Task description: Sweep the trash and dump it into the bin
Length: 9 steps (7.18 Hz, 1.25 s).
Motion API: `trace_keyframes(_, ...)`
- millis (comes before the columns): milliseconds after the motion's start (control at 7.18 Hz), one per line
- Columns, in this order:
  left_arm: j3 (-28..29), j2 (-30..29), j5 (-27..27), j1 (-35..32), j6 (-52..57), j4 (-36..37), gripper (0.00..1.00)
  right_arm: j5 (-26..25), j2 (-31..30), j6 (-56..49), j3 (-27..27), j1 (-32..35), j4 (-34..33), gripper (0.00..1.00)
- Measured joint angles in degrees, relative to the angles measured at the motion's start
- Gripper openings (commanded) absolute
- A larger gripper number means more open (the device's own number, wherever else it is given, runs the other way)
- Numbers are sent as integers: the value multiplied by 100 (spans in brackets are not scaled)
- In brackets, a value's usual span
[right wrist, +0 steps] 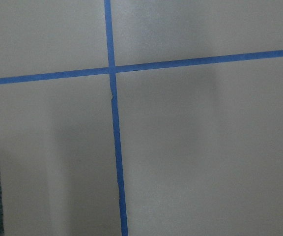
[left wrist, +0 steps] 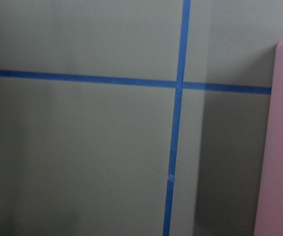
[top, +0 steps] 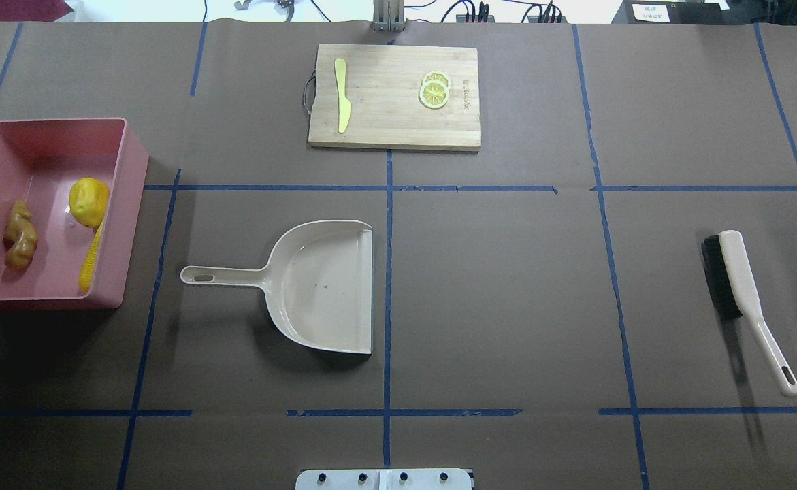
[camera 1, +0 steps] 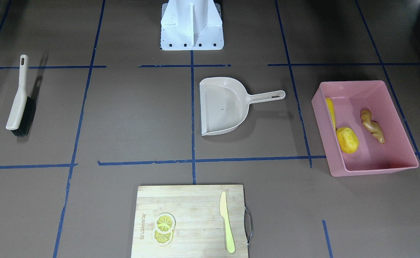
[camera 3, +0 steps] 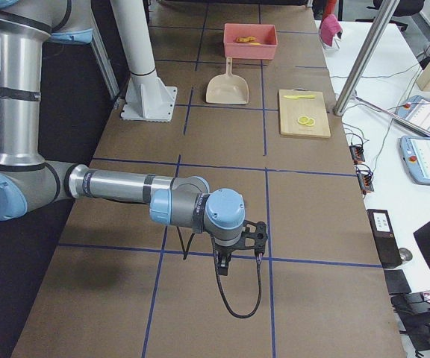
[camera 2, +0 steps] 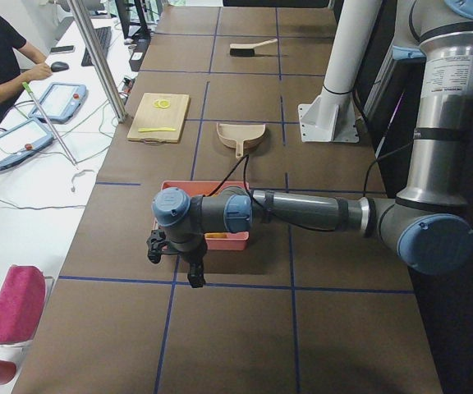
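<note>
The trash lies inside the pink bin at the table's left end: a corn cob along the bin's wall, a yellow potato-like piece and a tan ginger root. The front-facing view shows the same bin with the corn cob, potato piece and ginger root. My left gripper hangs just outside the bin's end and appears only in the left side view. My right gripper hangs over bare table at the other end. Both are open.
A beige dustpan lies empty mid-table, its handle toward the bin. A beige brush with black bristles lies at the right. A cutting board with a pale knife and lemon slices sits at the far edge. A person sits beside the table.
</note>
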Motion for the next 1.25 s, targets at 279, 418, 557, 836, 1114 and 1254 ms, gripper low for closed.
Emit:
trace_keyframes(279,92,214,-286,-165,244,-318,100,-10,120,103,-9,0,4,100)
trace_keyframes(418,203,280,-388,-201,281,-473,100,-16,171,114,-11,0,4,100)
trace_keyframes(557,260,306,-420,-218,237,-544,100,-17,195,130,-10,0,4,100)
trace_keyframes(836,288,342,-403,-227,189,-595,100,-12,207,317,-4,0,8,100)
trace_keyframes(1114,290,356,-236,-233,198,-649,100,-22,209,380,-28,0,5,100)
trace_keyframes(1254,287,357,-176,-236,199,-661,100,-33,209,377,-47,0,4,100)
